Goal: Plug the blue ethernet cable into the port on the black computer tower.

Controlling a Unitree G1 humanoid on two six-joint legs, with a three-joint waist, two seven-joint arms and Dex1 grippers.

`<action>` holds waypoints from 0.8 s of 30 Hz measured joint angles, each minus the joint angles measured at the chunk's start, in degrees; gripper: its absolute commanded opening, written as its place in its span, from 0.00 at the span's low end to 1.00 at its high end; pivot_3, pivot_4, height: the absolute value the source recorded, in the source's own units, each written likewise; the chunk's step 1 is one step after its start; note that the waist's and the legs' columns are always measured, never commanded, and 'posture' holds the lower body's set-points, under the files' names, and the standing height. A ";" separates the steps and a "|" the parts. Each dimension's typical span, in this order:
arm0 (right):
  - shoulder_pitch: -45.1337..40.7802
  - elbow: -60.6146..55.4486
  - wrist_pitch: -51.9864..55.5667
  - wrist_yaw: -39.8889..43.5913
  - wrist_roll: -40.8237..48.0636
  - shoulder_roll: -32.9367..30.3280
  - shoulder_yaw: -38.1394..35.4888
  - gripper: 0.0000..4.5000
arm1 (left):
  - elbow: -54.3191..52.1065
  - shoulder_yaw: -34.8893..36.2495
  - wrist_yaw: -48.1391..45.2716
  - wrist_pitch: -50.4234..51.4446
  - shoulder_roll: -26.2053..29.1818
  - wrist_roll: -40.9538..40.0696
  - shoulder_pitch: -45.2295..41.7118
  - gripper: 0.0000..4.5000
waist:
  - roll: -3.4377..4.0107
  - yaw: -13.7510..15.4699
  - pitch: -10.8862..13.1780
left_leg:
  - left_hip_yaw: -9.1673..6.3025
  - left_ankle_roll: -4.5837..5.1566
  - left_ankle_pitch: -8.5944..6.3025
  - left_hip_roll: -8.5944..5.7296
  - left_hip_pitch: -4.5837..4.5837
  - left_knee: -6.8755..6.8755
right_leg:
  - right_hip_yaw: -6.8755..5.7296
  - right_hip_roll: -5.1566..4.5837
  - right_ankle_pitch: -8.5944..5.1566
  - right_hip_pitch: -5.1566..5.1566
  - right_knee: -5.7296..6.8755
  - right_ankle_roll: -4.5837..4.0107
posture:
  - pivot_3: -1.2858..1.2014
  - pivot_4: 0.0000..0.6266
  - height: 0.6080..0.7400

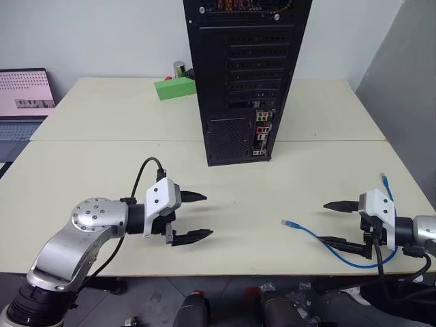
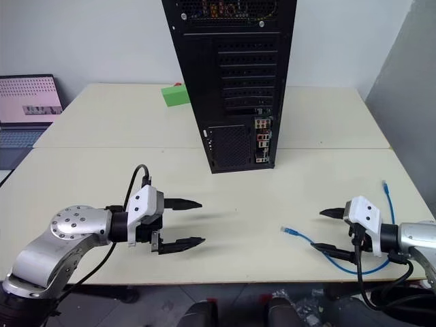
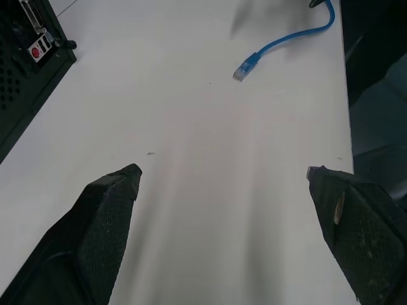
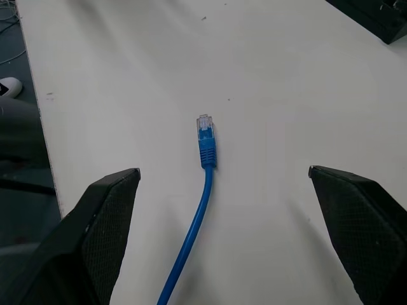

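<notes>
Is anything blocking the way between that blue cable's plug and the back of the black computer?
Nothing visible does. The blue ethernet cable lies on the table with its plug toward the black computer tower, bare tabletop between them. The open right end effector sits over the cable, nothing between them.

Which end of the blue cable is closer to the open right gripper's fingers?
The plug lying toward the table's middle, straight ahead of the right gripper. The blue ethernet cable's other end lies beyond the wrist, near the table's right edge.
</notes>
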 measured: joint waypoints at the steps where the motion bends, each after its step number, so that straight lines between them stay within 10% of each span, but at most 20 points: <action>1: 0.00 0.00 0.00 0.03 0.00 0.00 0.00 1.00 | 0.00 0.02 -0.03 -0.02 -0.01 -0.08 0.00 0.99 | 0.00 0.00 0.00 | 0.00 0.00 0.00 0.00 0.00 0.00 | 0.00 0.00 0.00 0.00 0.00 0.00 | 0.52 0.24 1.00; 24: -2.39 -2.26 3.95 -8.24 -4.73 6.39 5.49 1.00 | -0.07 -8.34 -0.11 -1.86 -3.76 3.83 -4.83 0.99 | -0.02 0.24 -0.01 | 0.00 0.00 0.00 -0.01 -0.02 0.02 | 0.01 0.01 0.02 -0.01 0.01 -0.02 | 0.52 0.24 1.00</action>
